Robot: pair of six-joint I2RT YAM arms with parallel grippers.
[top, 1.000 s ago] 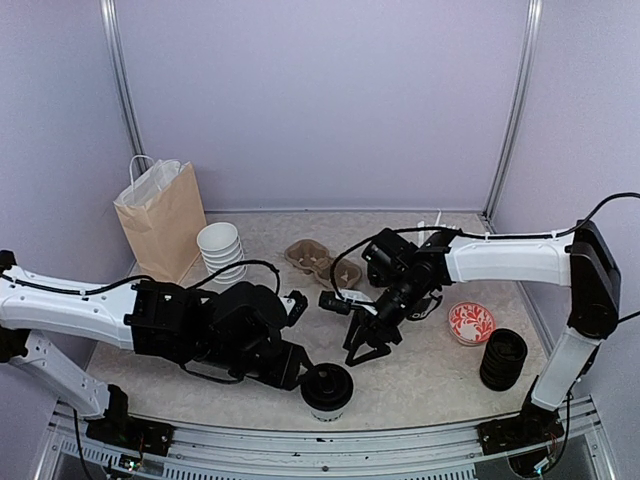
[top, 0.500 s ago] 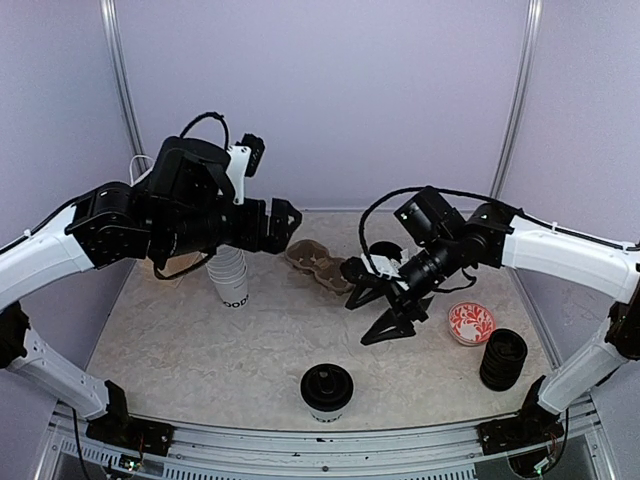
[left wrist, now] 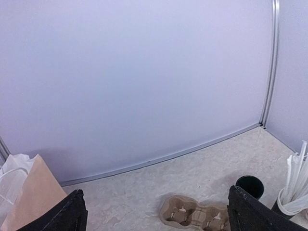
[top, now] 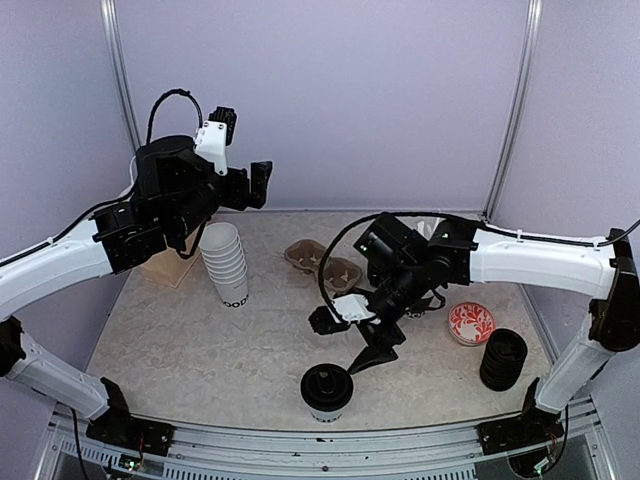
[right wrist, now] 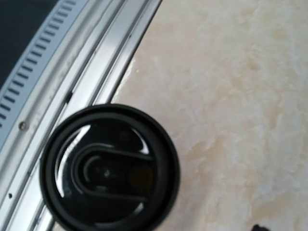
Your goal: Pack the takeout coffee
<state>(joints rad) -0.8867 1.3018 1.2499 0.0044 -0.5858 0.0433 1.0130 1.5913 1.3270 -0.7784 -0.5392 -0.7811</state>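
I have the left fingers (top: 259, 184) high in the upper left of the overhead view, well above the surface (top: 190, 345) and pointing at the back wall. On the left wrist camera, their two dark tips (left wrist: 67, 214) sit in the lower corners of the frame, spread wide with nothing between them.

The right fingers (top: 368, 357) hang low near the middle of the overhead view. They are splayed wide and empty, angled down toward the lidded coffee cup (top: 327, 388). They sit just above and to the right of it, and I see no contact.

That cup stands upright at the bottom centre of the overhead frame, close to the metal rail (top: 400, 441) along the near edge. The right wrist camera looks straight down on its black lid (right wrist: 109, 166), which is in the lower left of that frame with the rail running beside it. Only a dark sliver at the bottom right edge shows there, too small for me to identify.

A leaning stack of white paper cups (top: 228, 262) stands left of centre. Just to its left is a brown paper bag (top: 163, 268), mostly hidden by the left arm. The cardboard tray (top: 325, 262) lies toward the back and shows empty on the left wrist camera. A dark open cup (left wrist: 250, 186) and a bundle of white sticks (left wrist: 294, 175) are to its right in that view.

A red patterned dish (top: 471, 323) and a stack of black lids (top: 503, 358) sit at the right.
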